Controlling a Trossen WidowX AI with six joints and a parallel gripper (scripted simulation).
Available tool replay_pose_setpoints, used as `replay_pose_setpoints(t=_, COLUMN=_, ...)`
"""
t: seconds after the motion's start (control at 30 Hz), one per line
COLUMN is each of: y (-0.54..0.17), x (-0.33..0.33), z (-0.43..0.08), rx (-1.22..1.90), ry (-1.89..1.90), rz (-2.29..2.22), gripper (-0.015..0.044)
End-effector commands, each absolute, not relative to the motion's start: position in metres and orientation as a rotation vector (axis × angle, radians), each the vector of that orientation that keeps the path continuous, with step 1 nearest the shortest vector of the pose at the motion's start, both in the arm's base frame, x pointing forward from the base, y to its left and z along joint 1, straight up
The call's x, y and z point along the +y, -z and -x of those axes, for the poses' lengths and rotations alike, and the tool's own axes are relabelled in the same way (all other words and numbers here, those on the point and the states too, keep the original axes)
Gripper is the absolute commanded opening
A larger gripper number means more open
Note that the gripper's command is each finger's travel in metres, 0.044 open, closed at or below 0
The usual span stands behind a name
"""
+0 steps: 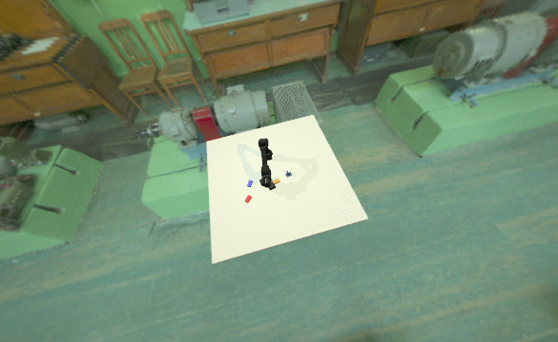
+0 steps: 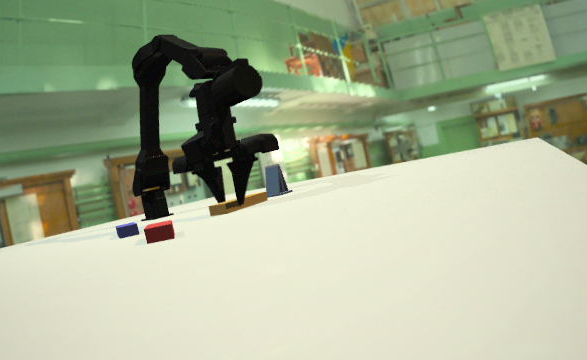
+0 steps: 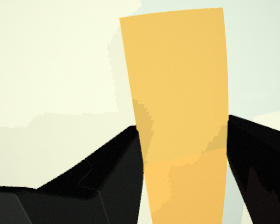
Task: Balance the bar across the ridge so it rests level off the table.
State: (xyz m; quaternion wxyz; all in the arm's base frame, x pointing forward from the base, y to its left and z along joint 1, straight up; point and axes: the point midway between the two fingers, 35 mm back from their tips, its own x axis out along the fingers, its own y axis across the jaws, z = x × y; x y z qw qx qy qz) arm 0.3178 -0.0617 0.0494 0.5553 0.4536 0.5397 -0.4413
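Note:
An orange bar (image 1: 277, 180) (image 2: 258, 199) (image 3: 178, 75) lies flat on the white table (image 1: 240, 233) (image 2: 373, 260). My gripper (image 2: 232, 202) (image 3: 181, 131) is shut on the bar, with one finger against each long side; in the wrist view the bar's far end reaches up beyond the fingers. The ridge, a small blue-grey stand (image 1: 288, 174) (image 2: 275, 181), stands upright on the table just beyond the bar in the exterior view. The wrist view does not show the ridge. The fingertips are hard to make out in the top view.
A red block (image 1: 248, 199) (image 2: 159, 232) and a smaller blue block (image 1: 250, 183) (image 2: 127, 230) lie on the table near the arm's base, on the other side of the arm from the ridge. The arm stands between the blue block and the bar in the top view.

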Motion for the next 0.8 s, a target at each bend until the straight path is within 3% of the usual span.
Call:
replay_pose_setpoints(t=0.0, y=-0.055, x=-0.062, z=-0.319, rx=1.274, ry=1.042, rz=-1.071, gripper=0.0000)
replay_pose_setpoints(t=0.77, y=-0.114, x=-0.063, z=-0.322, rx=1.274, ry=1.042, rz=-1.067, gripper=0.0000)
